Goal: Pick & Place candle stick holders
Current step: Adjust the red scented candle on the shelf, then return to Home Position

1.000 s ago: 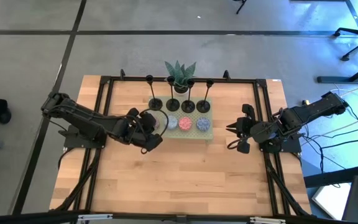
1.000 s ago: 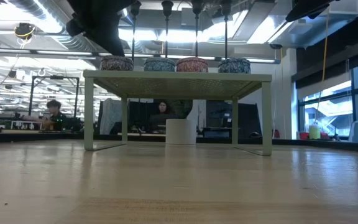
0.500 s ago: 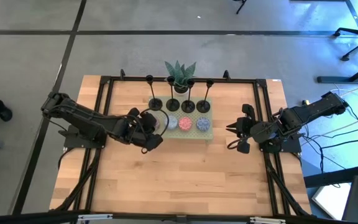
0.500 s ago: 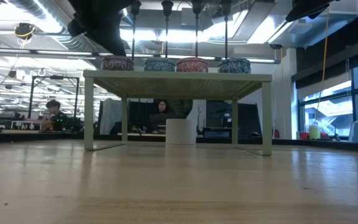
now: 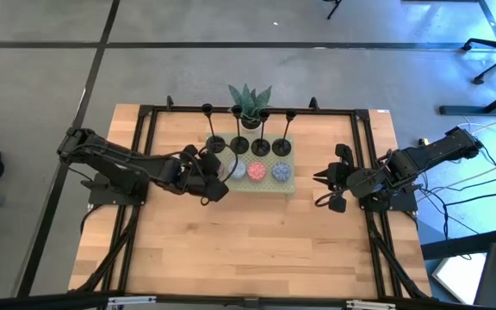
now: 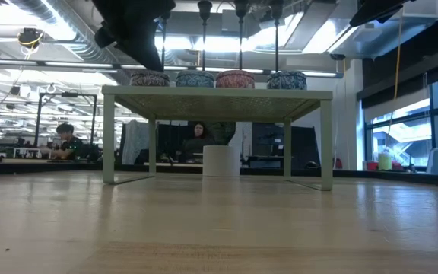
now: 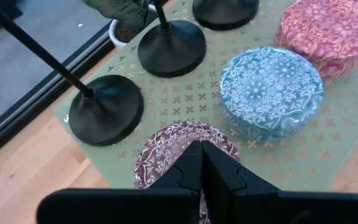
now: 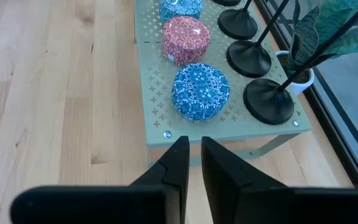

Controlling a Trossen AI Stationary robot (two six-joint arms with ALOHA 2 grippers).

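We're hovering the left gripper (image 7: 201, 163) with its fingers pressed together and nothing in them, right over the maroon tin (image 7: 185, 149) at the 9 o'clock end of the green stand (image 5: 284, 183). The four holders (image 5: 216, 143) are standing in a row along the stand's 12 o'clock edge, just behind the tins, with the plant (image 5: 250, 102) beyond them. Looks like we're lining up on the nearest holder, so no pick yet. Next we're probably needing to spread the fingers and slide toward 12 o'clock around its thin stem. The right gripper (image 8: 194, 163) is waiting at 3 o'clock, well apart from the stand, fingers nearly together and empty.
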